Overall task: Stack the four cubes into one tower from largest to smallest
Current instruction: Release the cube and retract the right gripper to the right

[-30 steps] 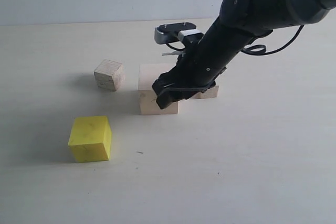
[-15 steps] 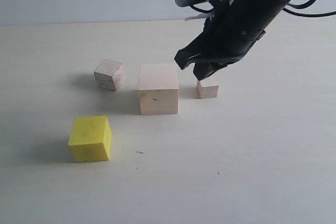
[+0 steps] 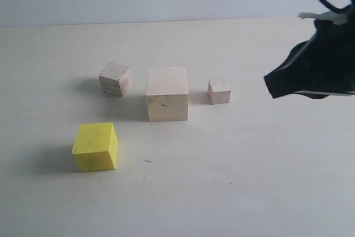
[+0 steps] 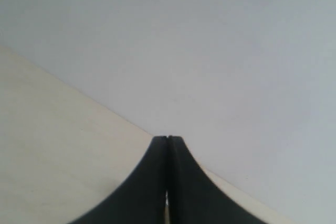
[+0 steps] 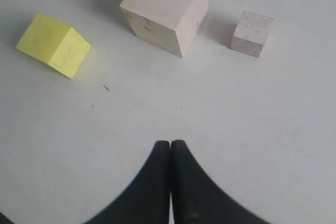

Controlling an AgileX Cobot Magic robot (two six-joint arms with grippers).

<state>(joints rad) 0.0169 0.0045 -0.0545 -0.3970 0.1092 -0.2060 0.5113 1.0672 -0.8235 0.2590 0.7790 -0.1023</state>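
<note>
The left hand is closed with nothing between its fingers. Its camera shows only bare surface and wall, none of the cubes.

In the exterior view, all four cubes sit apart on the surface and none is stacked. From the left, the yellow cube is nearest the front and the grainy wood cube is behind it. The large pale cube is in the middle, with the tiny cube near its right side, not touching.

The right hand, closed and empty, hangs above the surface well to the right of the tiny cube.

The tower probably begins with yellow onto the large pale cube. The yellow cube lies farthest from the right hand, beyond the large one, on the left arm's side. The left arm looks better placed, though how near it is cannot be told.
</note>
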